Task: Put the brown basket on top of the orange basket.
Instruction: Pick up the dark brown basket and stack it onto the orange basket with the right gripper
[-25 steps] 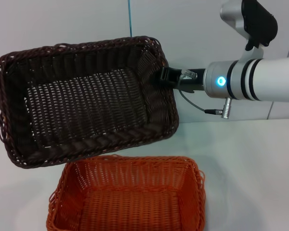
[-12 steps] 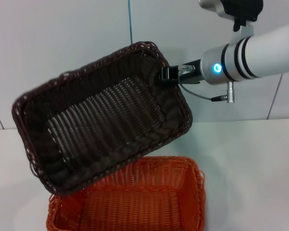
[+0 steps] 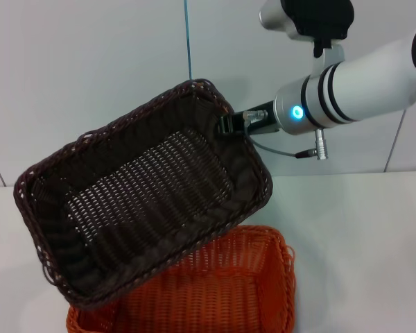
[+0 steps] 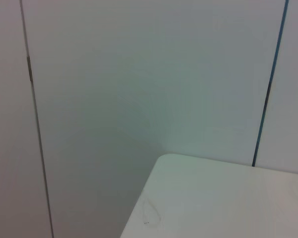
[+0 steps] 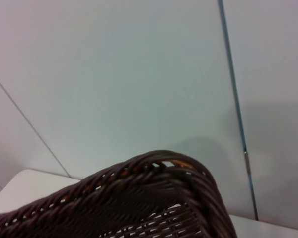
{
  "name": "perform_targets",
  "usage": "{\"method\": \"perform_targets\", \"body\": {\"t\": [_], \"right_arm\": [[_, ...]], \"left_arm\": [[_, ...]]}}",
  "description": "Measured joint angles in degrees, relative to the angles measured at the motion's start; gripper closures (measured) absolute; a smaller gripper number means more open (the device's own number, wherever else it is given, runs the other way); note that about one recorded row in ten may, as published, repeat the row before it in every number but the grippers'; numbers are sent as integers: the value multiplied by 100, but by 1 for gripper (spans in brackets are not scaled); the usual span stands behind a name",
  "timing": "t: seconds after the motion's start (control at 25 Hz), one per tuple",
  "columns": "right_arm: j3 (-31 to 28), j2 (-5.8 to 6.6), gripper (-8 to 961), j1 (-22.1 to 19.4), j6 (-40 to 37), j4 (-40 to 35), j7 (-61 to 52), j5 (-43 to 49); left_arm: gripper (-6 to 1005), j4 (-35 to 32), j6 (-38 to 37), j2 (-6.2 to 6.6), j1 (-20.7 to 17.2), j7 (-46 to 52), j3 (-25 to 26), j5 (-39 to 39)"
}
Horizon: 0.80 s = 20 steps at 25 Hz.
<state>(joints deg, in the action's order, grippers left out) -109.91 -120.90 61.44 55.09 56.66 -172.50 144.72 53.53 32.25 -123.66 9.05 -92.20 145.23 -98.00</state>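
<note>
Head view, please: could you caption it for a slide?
Right gripper holds the tilted brown basket by its rim in the air above the orange basket.

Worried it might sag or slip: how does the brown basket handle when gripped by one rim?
Likely stiff: the brown basket keeps its shape hanging tilted from the right gripper. Probably light, since one rim pinch carries it. It may swing.

Just a plain white surface (image 3: 360, 236) in front of a pale panelled wall (image 3: 90, 76) with a thin blue seam (image 3: 188, 41) running down it.
</note>
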Motion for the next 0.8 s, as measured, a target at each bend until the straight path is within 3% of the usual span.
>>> {"method": "perform_targets", "body": {"t": [0.52,0.8], "right_arm": [[122,-17,819,-154,-168,130,-4,-96],[119,-25,819,-542,-183,829,-5,-226]], "left_arm": [[140,69,0,-10,-43,4,6,0],[140,87,0,-16,-45,61,-20,0]]}}
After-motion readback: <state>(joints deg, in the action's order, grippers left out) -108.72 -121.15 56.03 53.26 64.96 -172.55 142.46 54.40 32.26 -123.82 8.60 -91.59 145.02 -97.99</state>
